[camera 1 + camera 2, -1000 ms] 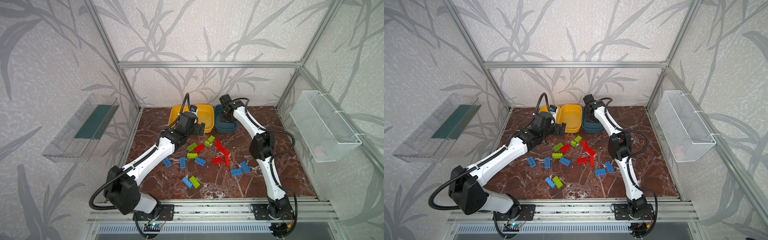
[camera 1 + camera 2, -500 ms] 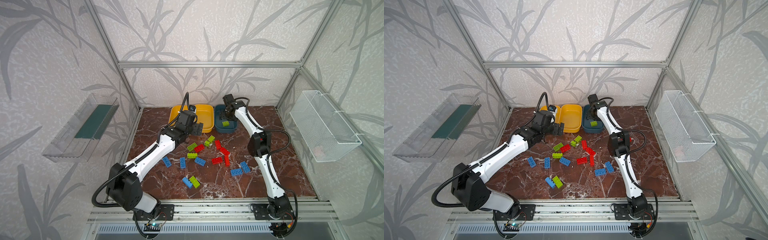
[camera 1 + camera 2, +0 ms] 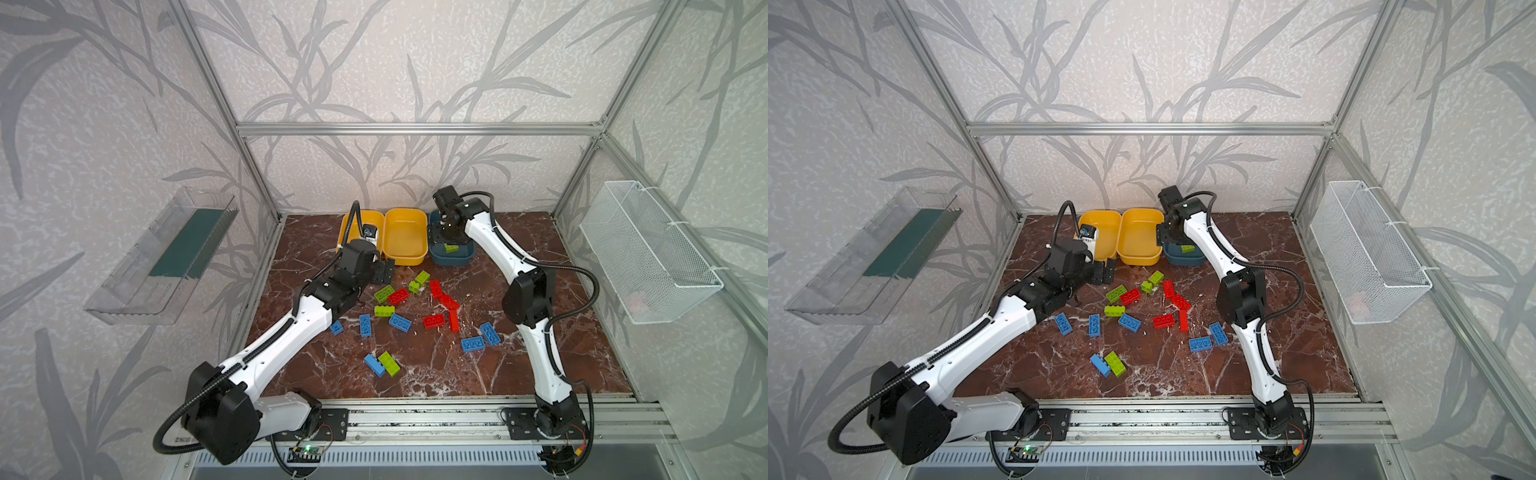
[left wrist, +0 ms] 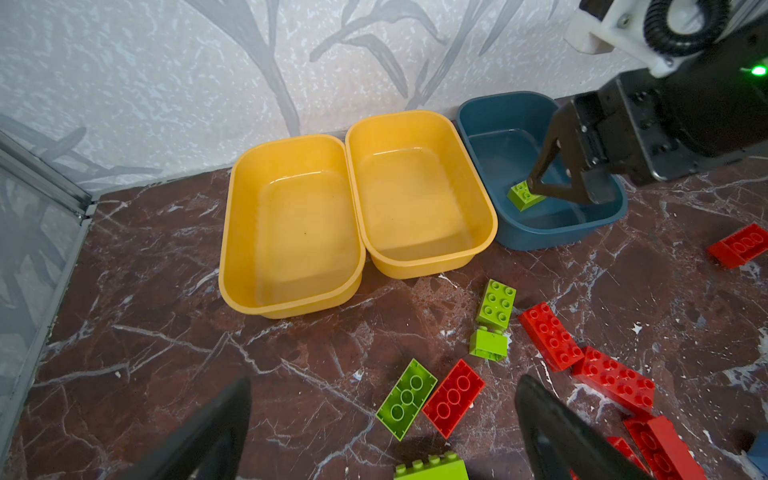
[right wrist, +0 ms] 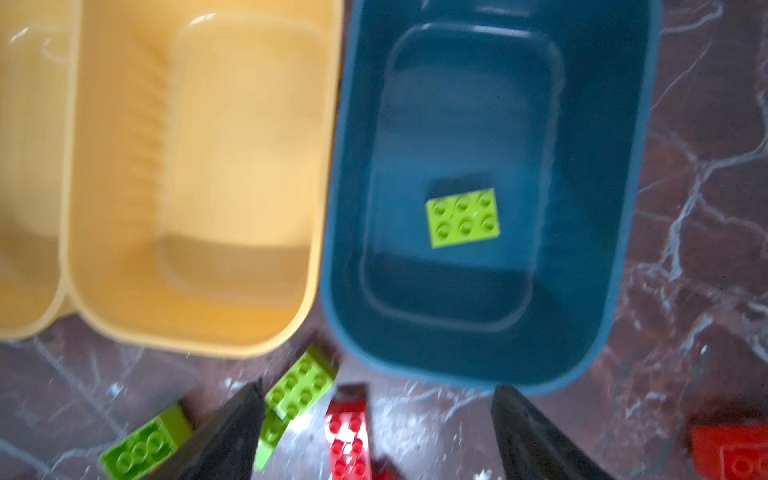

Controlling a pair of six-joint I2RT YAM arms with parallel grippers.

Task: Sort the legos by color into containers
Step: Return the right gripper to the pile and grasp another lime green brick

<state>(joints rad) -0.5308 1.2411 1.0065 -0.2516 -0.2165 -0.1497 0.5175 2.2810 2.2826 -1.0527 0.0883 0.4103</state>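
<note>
R tool point(image 4: 559, 191) wide over teal tub point(image 4: 540, 237); R wrist view shows green brick point(image 5: 462, 217) lying free inside. L tool point(image 4: 384, 384) wide.

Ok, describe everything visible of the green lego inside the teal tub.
The green lego is a small lime brick of smooth plastic, with six round studs in two rows of three. It lies flat, studs up, slightly askew, alone on the floor of the teal tub, clear of the walls. Only the tub floor touches it. The right pincer hangs open above it, not gripping.
</note>
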